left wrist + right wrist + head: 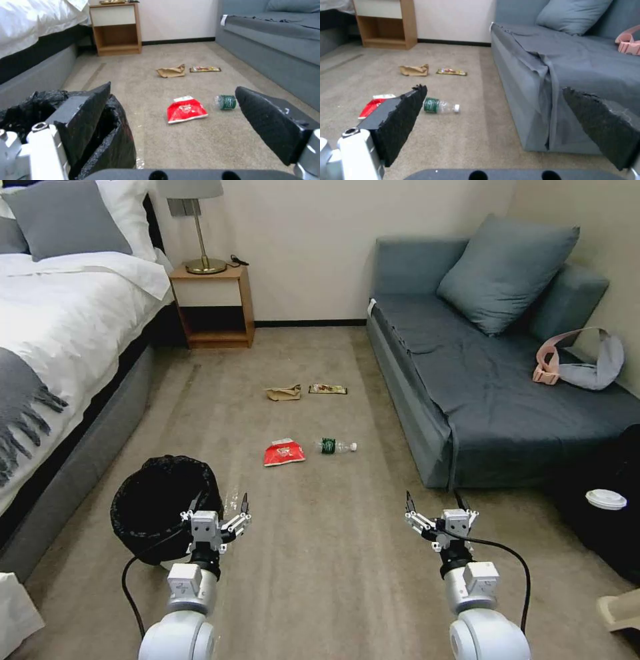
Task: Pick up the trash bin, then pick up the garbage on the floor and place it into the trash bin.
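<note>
The trash bin (155, 499), lined with a crinkled black bag, stands on the floor (320, 553) at the near left, beside the bed. My left gripper (220, 507) is open at the bin's right rim (116, 135), one finger (86, 110) over the bag's edge. My right gripper (433, 500) hangs open over bare carpet, holding nothing. Several pieces of garbage lie ahead: a red snack bag (284, 452), a clear bottle with a green label (335, 447), a crumpled brown paper bag (284, 392) and a yellow-brown wrapper (327, 389). In the right wrist view the bottle (440, 106) lies beyond one finger (400, 117).
A bed (53, 347) runs along the left and a grey sofa (507, 380) along the right, leaving a carpet lane between. A wooden nightstand (213, 307) stands at the far wall. A pink-and-grey strap (580, 363) lies on the sofa. A dark bag with a white lid (603, 500) sits at right.
</note>
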`<state>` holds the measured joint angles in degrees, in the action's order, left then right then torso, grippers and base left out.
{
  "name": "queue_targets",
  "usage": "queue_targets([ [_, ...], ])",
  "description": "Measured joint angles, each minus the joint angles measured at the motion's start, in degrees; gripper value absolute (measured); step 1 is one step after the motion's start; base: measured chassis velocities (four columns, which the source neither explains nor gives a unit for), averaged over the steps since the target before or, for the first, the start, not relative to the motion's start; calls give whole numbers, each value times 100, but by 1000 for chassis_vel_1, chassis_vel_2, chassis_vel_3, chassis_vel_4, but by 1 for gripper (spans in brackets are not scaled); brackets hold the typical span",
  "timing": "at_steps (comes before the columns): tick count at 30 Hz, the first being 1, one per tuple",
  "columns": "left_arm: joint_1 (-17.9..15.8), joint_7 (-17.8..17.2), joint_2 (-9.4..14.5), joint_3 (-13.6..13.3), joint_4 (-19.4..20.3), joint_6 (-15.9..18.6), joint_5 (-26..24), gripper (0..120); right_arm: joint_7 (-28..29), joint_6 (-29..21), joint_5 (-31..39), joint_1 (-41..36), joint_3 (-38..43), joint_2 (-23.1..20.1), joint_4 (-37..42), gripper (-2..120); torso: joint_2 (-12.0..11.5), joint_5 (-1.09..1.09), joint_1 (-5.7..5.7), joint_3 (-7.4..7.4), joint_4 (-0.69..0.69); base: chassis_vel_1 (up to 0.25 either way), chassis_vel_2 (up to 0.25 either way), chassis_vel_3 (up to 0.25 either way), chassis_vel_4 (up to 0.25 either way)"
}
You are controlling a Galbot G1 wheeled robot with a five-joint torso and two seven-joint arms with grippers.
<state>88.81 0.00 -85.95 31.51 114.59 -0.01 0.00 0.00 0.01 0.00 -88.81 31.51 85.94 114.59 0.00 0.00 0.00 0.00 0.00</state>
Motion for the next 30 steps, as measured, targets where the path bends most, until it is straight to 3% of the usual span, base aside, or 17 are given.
queue_targets([
  [26, -4, -1, 4, -1, 0, 5, -3, 100, 3, -11, 8, -3, 1, 1, 2, 100, 1, 0, 0, 0, 1, 0, 0, 0, 0],
  [28, -33, -21, 33, -5, -8, 31, -54, 100, 30, -55, 36, -24, 9, 6, 30, 100, 1, 0, 0, 0, 2, 0, 0, 0, 0],
  [30, -267, -203, 262, -35, -71, 255, -414, 100, 341, -476, 297, -285, 131, 66, 354, 100, 1, -1, 0, 0, 0, 0, 0, 0, 0],
])
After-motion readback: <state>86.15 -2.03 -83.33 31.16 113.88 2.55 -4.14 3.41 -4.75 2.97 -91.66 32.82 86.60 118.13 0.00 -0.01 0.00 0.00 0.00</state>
